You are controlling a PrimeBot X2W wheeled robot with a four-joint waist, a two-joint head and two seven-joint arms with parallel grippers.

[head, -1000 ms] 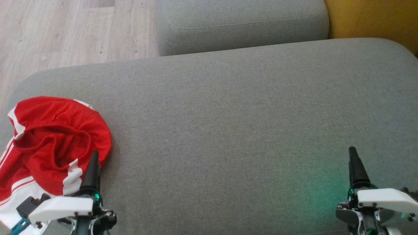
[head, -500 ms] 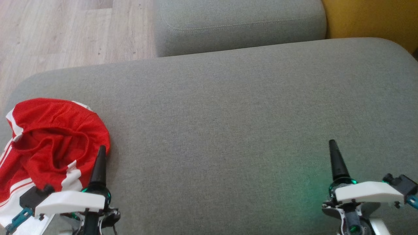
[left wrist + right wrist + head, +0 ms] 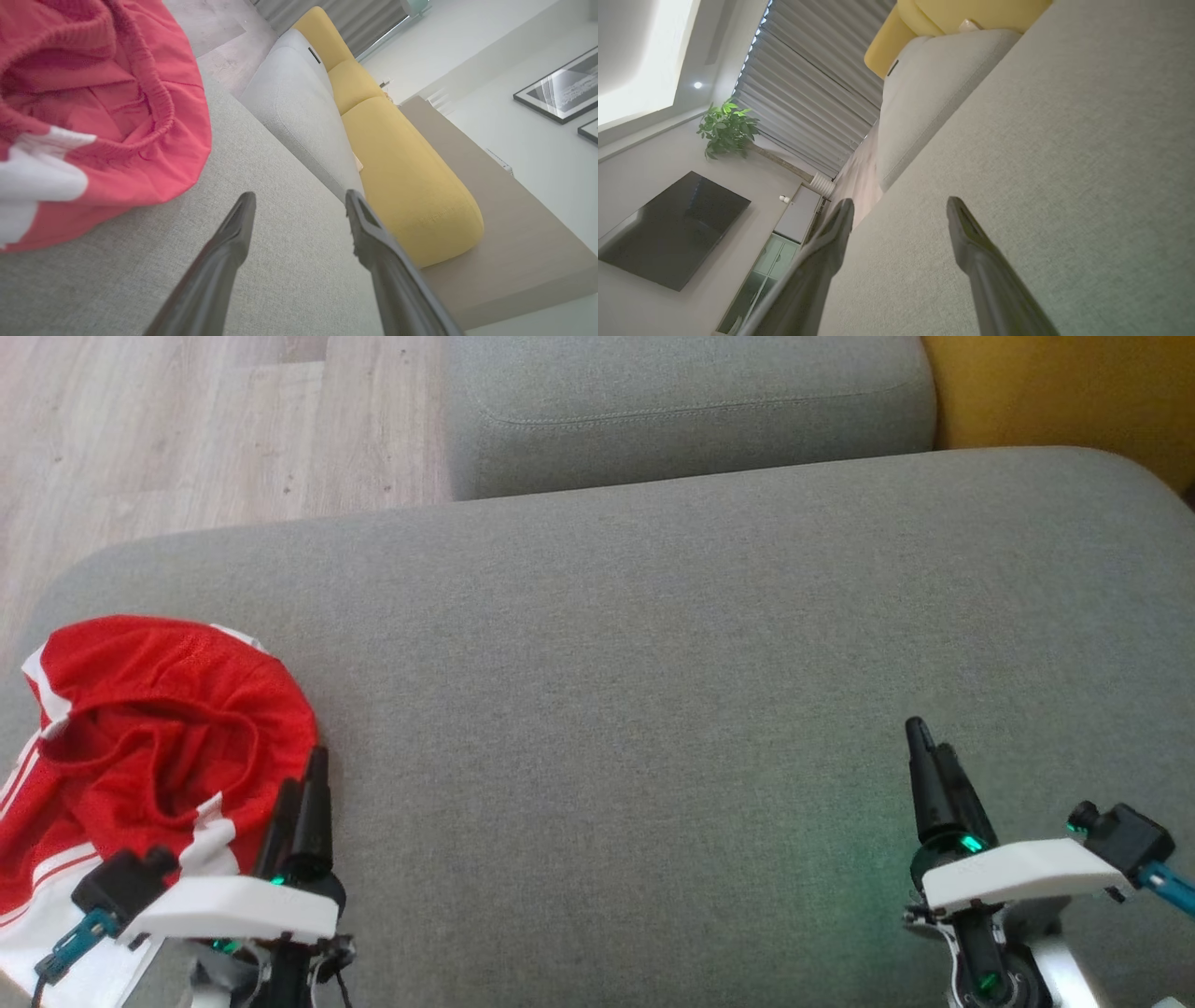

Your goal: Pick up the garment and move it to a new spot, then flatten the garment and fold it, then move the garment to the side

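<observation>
Red garment (image 3: 159, 737) crumpled at 9 o'clock on the cushion (image 3: 653, 644); left claw (image 3: 303, 779) just beside it, right claw (image 3: 924, 747) at 4 o'clock, both spread.

My left gripper (image 3: 306, 770) and its white mount (image 3: 233, 907) cover the near corner of the garment (image 3: 140, 737), which also runs off the head view's left and bottom edges. Left wrist view crops it top and left; I cannot read its full outline.
</observation>
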